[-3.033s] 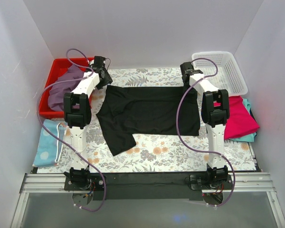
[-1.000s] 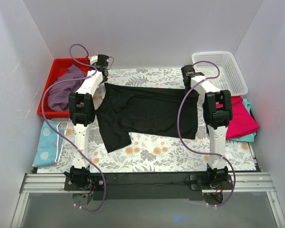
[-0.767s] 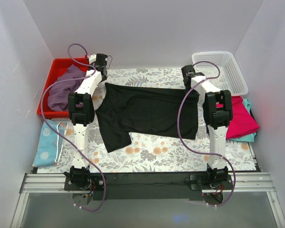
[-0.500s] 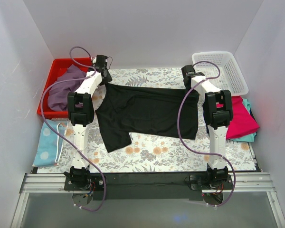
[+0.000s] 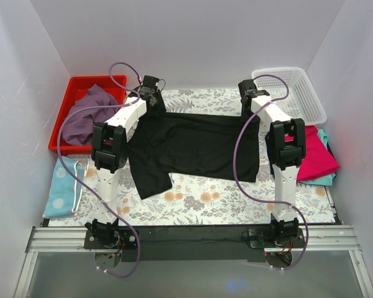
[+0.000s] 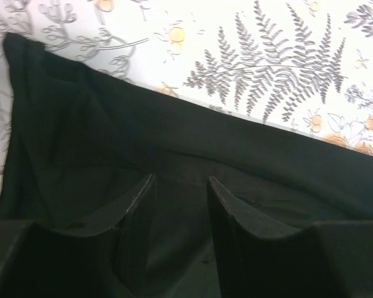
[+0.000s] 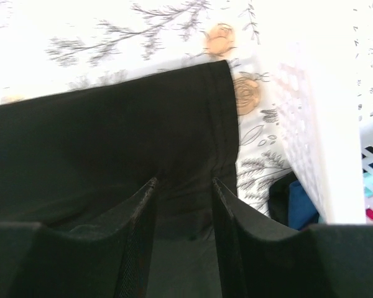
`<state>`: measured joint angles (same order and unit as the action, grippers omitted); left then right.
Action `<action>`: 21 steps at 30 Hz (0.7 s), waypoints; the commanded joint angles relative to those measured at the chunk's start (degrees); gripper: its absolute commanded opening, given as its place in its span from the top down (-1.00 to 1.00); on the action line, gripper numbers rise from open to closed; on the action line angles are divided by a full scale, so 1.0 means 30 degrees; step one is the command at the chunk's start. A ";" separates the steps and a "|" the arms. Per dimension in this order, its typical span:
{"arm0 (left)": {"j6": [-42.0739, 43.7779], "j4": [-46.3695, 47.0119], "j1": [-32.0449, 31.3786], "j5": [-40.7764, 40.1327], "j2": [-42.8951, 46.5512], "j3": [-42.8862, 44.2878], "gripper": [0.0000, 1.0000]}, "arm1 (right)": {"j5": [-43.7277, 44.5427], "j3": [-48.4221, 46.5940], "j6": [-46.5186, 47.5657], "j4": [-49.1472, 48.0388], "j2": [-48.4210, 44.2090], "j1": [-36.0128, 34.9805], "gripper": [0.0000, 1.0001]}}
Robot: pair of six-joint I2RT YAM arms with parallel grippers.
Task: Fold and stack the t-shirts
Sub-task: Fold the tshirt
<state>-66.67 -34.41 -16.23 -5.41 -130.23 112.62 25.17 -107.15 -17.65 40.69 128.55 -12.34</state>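
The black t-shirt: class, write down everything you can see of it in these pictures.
The black t-shirt is plain, soft, matte cloth, lying flat across the middle of the flowered table. Its body forms a wide band with a straight far edge; a flap, seemingly a sleeve, juts toward the near left. A stitched hem shows at its far right corner. The left gripper and right gripper hang over its far corners, jaws apart, with cloth beneath them; whether they touch it is unclear.
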 commanded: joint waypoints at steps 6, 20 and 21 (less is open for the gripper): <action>-0.0656 0.0047 0.0429 -0.0045 0.1196 -0.0539 0.28 | -0.1825 0.0531 -0.0063 0.0002 -0.1717 -0.0546 0.09; -0.0861 -0.0628 0.0429 0.0193 0.1985 -0.4138 0.35 | -0.2442 0.3519 -0.0357 -0.0408 -0.2127 -0.0575 0.11; -0.0890 -0.0686 0.0429 0.0018 0.2131 -0.4692 0.36 | -0.2471 0.3695 -0.0386 -0.0379 -0.2360 -0.0604 0.11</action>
<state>-69.14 -34.46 -14.81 -4.56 -129.05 102.28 18.65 -97.93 -17.91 39.86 124.99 -14.26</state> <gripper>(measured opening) 0.323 0.446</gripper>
